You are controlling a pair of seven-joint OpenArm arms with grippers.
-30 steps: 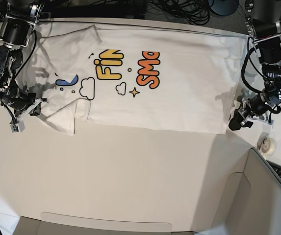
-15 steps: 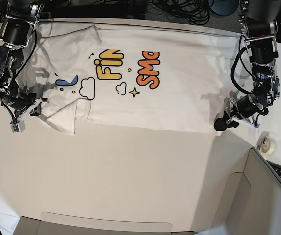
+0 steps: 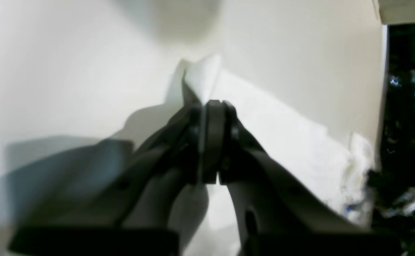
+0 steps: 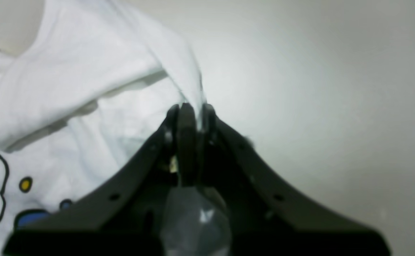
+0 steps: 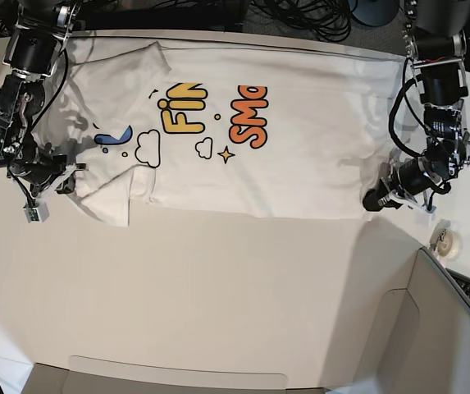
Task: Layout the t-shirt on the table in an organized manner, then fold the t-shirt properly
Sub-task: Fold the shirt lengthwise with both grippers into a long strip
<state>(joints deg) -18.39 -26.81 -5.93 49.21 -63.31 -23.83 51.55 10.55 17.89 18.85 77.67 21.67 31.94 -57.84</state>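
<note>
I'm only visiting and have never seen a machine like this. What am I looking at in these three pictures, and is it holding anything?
These are two robot arms working on a white t-shirt spread over a pale table. The wide picture looks down from above. The two close-ups come from small cameras mounted on each arm's wrist, looking along its black pincers. The left gripper, on the right of the overhead picture, is pinched shut on the shirt's lower corner, seen close in its own camera. The right gripper, on the opposite side, is shut on the cloth near the folded sleeve. The shirt's print shows "FIN" and "SM", clouds and a star.
</note>
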